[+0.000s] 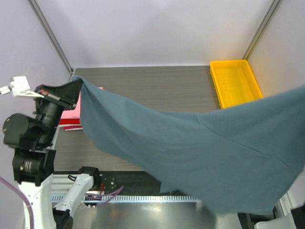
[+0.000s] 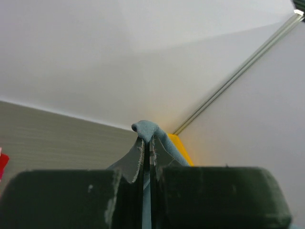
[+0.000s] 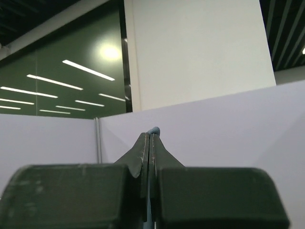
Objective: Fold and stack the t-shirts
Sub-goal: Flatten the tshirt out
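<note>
A slate blue-grey t-shirt (image 1: 190,148) hangs stretched in the air above the table, sagging low toward the near right. My left gripper (image 1: 77,87) is raised at the far left and shut on one corner of it. In the left wrist view, cloth (image 2: 146,128) pokes out above the closed left gripper (image 2: 147,141). The shirt's other end runs off the right edge of the top view, where the right arm is out of frame. The right gripper (image 3: 150,137) is shut on a small nub of blue cloth (image 3: 153,130). A folded pink t-shirt (image 1: 71,111) lies on a red one (image 1: 71,127) under the left arm.
A yellow plastic tray (image 1: 236,83) sits at the far right corner of the dark wood-grain table (image 1: 157,86) and shows past the cloth (image 2: 181,149). Pale partition walls enclose the table on three sides. The hanging shirt hides most of the near table.
</note>
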Tool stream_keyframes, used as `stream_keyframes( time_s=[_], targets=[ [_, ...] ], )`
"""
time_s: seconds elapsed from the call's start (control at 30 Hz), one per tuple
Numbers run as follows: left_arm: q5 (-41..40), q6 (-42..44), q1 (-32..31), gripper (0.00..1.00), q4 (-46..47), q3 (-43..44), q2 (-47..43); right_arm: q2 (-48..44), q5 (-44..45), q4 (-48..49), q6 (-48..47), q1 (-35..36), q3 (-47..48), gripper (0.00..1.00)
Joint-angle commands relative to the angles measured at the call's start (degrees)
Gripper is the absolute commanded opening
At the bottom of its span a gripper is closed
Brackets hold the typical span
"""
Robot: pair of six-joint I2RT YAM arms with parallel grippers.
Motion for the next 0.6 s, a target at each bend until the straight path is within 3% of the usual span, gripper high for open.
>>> stream_keyframes(
  time_s=[0.0,0.2,0.33,0.43,0.53,0.57],
  targets=[
    [0.33,-1.79,-0.07,0.00,2.04,-4.85,3.13,7.75,1.40,-3.17,1.94,0.18,-8.11,0.01],
    [2.35,-6.53,-0.16,0.00,12.41,-23.12,6.55,13.37,-4.74,0.50,6.24,0.18,-22.87,0.01],
    [1.22,-8.73,-0.07,0.00,17.69,-26.57,11.29,17.32,-6.77,5.44,8.54,0.18,-28.08,0.01],
    [0.42,-9.35,-0.07,0.00,20.15,-24.57,16.56,23.28,-8.44,6.50,10.20,0.17,-24.67,0.01],
    [-0.37,-9.61,-0.16,0.00,20.69,-16.76,22.45,30.92,-9.77,5.71,11.35,0.09,-14.49,0.01],
    [-0.37,-9.44,-0.16,0.00,20.43,-14.04,23.95,33.57,-9.51,4.92,12.05,0.09,-6.28,0.01]
  ],
)
